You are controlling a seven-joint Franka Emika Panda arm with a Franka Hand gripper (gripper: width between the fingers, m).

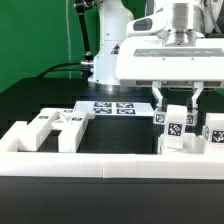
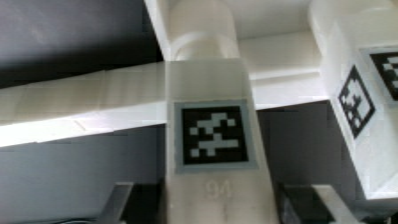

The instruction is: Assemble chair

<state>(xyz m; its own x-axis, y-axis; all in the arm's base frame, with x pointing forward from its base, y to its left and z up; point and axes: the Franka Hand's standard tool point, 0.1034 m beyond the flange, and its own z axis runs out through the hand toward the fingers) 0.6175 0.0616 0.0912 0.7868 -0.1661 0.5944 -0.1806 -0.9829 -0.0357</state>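
Chair parts are white chunky pieces with black-and-white tags. A square leg (image 1: pixel 175 126) stands at the exterior view's right against the border wall, with another tagged piece (image 1: pixel 214 131) beside it. My gripper (image 1: pixel 176 108) hangs right over this leg, its fingers straddling it. In the wrist view the leg (image 2: pixel 214 110) runs between my two fingers (image 2: pixel 132 202), which are closed on it, so the gripper (image 2: pixel 217 206) is holding it. A second tagged piece (image 2: pixel 365 90) lies next to it. More chair parts (image 1: pixel 60 124) sit at the exterior view's left.
The low white border wall (image 1: pixel 90 160) runs along the front and round the left corner. The marker board (image 1: pixel 112 107) lies flat on the black table behind the parts. The white robot base (image 1: pixel 104 62) stands at the back, before a green backdrop.
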